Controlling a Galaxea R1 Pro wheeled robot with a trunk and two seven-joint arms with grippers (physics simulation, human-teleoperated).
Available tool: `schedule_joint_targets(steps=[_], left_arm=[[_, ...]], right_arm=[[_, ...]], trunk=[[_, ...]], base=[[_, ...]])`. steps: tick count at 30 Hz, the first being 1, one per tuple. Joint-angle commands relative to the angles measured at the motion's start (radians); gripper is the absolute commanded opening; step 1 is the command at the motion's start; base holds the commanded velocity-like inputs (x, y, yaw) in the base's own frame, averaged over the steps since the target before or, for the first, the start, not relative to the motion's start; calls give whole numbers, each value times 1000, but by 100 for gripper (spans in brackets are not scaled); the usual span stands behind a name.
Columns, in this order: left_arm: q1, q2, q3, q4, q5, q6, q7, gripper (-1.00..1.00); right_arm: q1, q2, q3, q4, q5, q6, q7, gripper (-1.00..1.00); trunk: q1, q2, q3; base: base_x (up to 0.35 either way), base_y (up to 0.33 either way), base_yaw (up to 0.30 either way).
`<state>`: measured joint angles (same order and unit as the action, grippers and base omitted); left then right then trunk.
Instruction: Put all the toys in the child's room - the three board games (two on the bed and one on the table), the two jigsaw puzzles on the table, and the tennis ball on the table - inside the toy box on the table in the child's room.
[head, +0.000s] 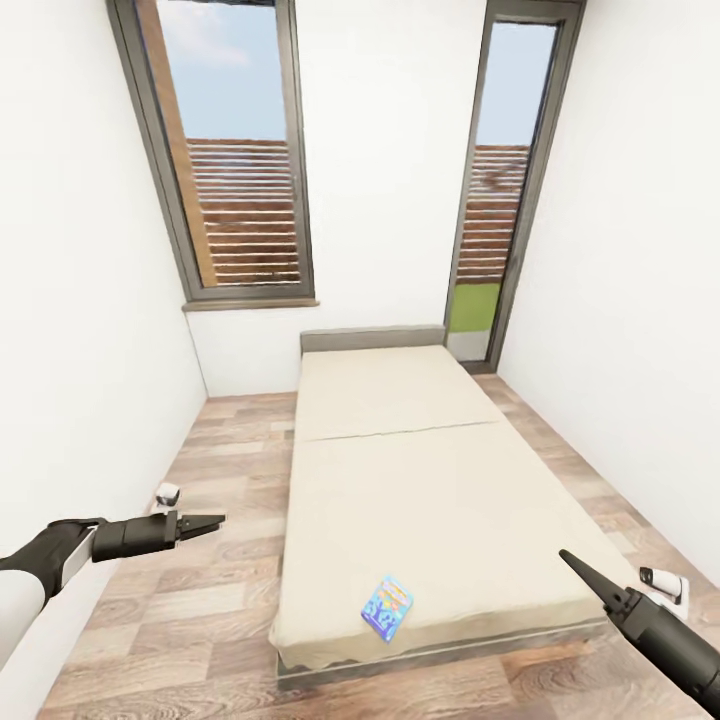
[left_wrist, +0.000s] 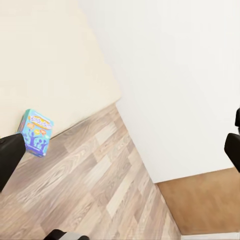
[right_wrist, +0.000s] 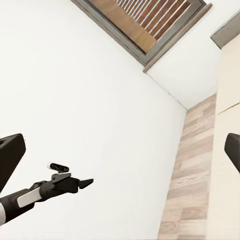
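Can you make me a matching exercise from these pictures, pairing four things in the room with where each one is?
Things:
1. blue game box
2. bed
3. left gripper
4. right gripper

Places:
A. over the wood floor, left of the bed
B. near the foot edge of the mattress
C. near the bed's right foot corner
D. head end against the far wall

Pairs: 1-B, 2-D, 3-A, 4-C

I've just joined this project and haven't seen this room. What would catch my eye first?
A wide beige bed fills the middle of the room. A small blue board game lies alone near the bed's near edge. Two tall dark-framed windows stand in the far wall.
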<state>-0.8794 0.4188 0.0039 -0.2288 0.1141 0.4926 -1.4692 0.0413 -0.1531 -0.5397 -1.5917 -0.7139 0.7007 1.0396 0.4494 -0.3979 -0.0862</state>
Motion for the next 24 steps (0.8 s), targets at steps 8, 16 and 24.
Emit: schedule_joint_targets(steps=[8,16,24], left_arm=[[-1,0,1,0,1,11,-2,100],[-1,-2,0,0,1,12,-3,100],[-1,-3,0,0,1,11,-3,100]], right_arm=[[0,0,0,-1,-4,6,-1,100],[0,0,-3,1,-5,6,1,100],[0,0,-5,1,-5,6,0,100]], trunk=[[1,-2,1],[1,-2,3],[1,-2,3]], base=[[-3,1,276],[0,104,189],[0,27,25]])
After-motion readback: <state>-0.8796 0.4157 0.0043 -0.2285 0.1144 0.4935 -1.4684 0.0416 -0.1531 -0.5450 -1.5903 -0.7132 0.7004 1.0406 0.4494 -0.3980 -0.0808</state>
